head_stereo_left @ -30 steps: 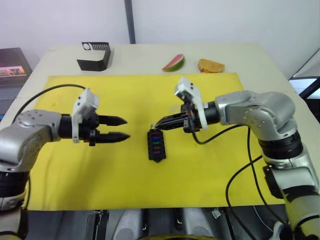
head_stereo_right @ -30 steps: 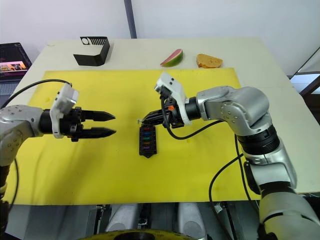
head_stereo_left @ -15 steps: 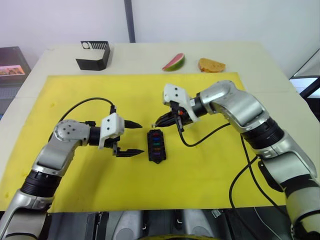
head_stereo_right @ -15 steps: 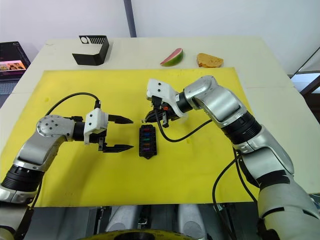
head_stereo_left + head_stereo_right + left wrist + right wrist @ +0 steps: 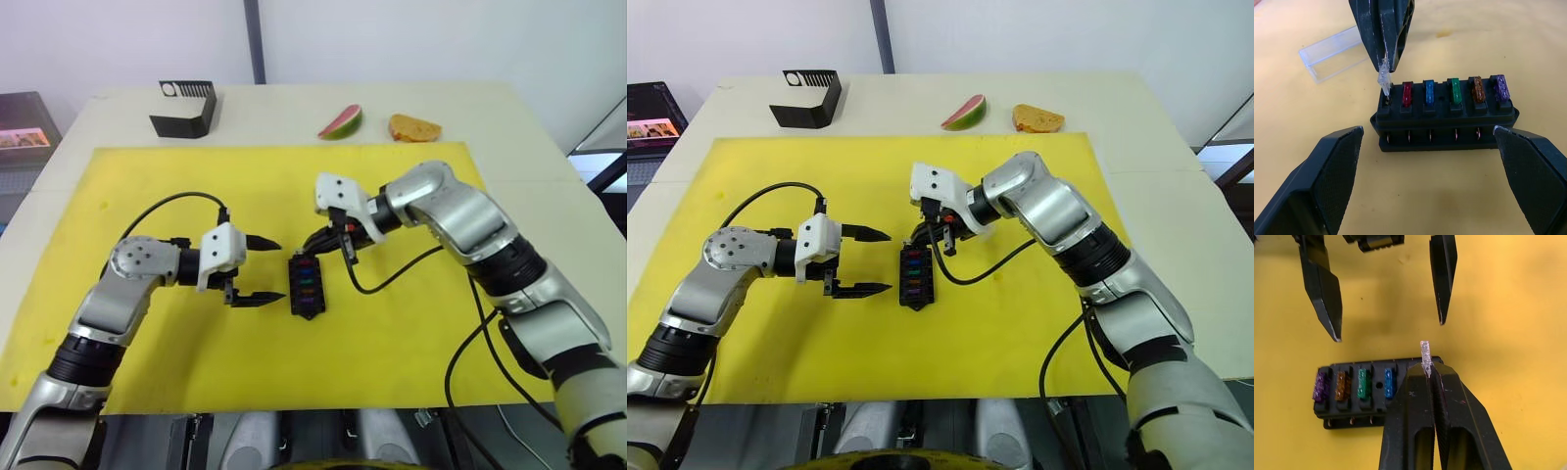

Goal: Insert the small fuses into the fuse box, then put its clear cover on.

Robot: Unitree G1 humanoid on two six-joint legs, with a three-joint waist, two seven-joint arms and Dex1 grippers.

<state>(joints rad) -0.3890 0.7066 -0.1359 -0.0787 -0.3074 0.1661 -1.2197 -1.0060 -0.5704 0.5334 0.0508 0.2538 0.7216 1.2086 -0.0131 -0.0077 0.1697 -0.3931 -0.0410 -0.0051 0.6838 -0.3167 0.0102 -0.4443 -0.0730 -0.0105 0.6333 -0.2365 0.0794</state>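
Right claw [image 5: 1385, 61] clamped on pale grey fuse [image 5: 1384, 80], fuse upright, tip down at the end slot of fuse box [image 5: 307, 285]. Box long axis runs across the gap of the left claw [image 5: 263, 269], fingers apart. Clear cover [image 5: 1332, 52] just beyond the box.

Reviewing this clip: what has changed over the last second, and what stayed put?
The left gripper swung in beside the fuse box, jaws open. The right gripper, shut on the pale clear fuse, lowered it to the box's end slot. Five coloured fuses remain seated; the fuse box, clear cover and yellow mat have not moved.
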